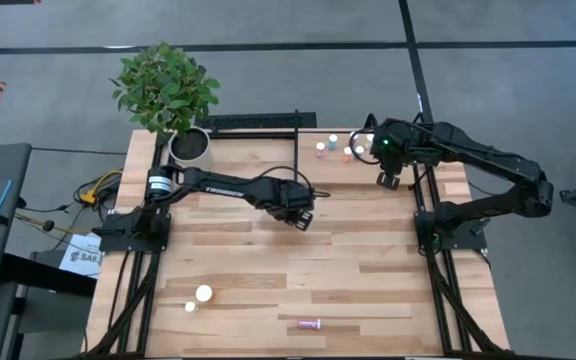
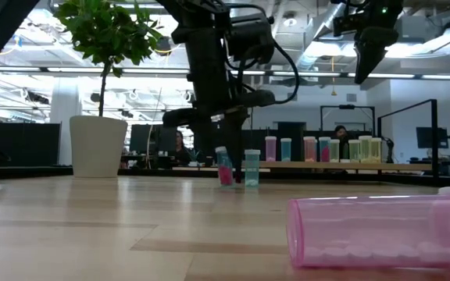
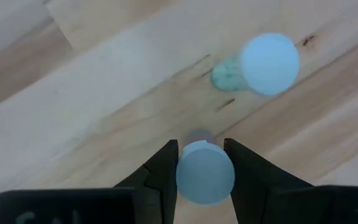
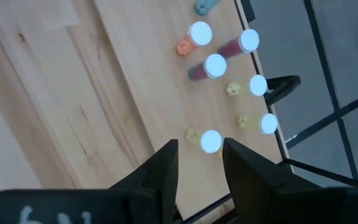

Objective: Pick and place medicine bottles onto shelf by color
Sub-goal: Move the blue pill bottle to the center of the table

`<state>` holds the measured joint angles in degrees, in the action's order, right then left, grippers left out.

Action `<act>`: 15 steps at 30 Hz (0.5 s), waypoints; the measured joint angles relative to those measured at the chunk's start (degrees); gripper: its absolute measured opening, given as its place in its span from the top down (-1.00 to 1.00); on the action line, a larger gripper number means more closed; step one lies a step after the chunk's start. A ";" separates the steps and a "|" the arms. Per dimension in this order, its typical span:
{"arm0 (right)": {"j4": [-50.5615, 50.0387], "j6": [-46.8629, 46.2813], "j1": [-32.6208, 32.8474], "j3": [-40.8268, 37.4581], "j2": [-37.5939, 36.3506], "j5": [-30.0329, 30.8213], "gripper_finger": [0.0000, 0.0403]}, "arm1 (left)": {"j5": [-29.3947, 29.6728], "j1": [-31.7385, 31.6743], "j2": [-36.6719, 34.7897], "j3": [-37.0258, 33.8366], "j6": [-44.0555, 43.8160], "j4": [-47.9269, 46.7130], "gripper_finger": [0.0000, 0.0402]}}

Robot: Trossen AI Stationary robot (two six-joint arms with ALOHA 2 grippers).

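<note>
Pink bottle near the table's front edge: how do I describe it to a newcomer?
Find the table edge farthest from the potted plant. Near it, toward the right arm from two upright white-capped bottles, is the pink bottle. It alone lies on its side.

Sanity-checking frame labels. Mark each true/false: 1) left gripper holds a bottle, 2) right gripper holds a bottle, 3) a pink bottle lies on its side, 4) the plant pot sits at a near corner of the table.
1) True: the left gripper is shut on a white-capped bottle.
2) False: the right gripper hovers empty above the bottles on the shelf.
3) True: the pink bottle lies on its side.
4) False: the plant pot stands at the far left corner.
</note>
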<state>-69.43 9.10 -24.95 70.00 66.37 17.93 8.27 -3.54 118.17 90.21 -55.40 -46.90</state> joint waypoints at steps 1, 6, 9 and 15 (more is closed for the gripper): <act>-0.02 -0.01 0.00 0.00 0.00 0.00 0.27 | 0.17 -0.07 0.02 0.01 0.33 0.13 0.53; -0.01 0.02 0.08 0.00 0.00 -0.01 0.27 | 4.85 -0.20 0.05 0.01 1.08 -0.52 0.53; -0.02 0.03 0.04 0.00 0.00 -0.01 0.27 | 5.74 -0.67 0.05 0.01 2.38 -0.37 0.53; -0.07 0.00 0.04 0.00 0.00 -0.02 0.27 | 6.06 -1.70 0.07 0.01 4.81 -0.19 0.53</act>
<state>-69.49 9.10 -24.91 70.00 66.37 17.91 14.33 -5.24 118.24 90.21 -50.58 -47.09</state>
